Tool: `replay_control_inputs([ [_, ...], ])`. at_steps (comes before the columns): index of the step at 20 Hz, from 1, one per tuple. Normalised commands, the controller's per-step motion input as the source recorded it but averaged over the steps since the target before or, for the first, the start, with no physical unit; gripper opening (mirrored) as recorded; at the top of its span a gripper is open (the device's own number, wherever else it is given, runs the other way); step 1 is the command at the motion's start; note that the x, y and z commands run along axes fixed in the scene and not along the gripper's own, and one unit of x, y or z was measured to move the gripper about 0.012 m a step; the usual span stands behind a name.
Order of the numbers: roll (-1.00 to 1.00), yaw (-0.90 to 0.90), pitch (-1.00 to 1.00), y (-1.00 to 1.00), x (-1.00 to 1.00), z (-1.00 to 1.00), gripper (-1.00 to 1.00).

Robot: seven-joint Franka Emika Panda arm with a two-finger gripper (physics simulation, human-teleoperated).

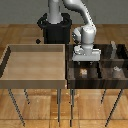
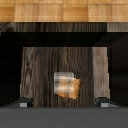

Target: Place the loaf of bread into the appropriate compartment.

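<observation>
Hovering point: the gripper (image 1: 85,59) is held just above the dark-brown striped wooden tray (image 1: 75,83), over the cell nearest the exterior view's left on the near row.
Jaws: they are seen spread apart in the wrist view, where only the two fingertips (image 2: 21,103) are shown at the picture's lower corners, with bare wood between them. Nothing is gripped.
Loaf of bread: the loaf of bread (image 2: 67,84) is seen lying on the striped floor of the cell directly under the wrist camera. It is shown as a small tan and orange lump with a paler grey patch on one side. It is not touched by either fingertip.
Same loaf from outside: a tiny pale speck (image 1: 84,72) is made out in the near left-hand cell, below the gripper; its shape cannot be told at that size.
Compartment: the cell holding the loaf is closed in by dark walls on the sides that are visible in the wrist view.
Other cells: small grey blocks (image 1: 118,70) are seen in the cells towards the exterior view's right.
Light-wood bin: a large light-wood bin (image 1: 10,67) is set just beside the tray on the exterior view's left.
</observation>
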Motion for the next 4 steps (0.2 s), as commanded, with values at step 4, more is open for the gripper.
replay_control_inputs([
  [4,0.0,0.0,0.0,0.0,0.0,0.0,1.0],
])
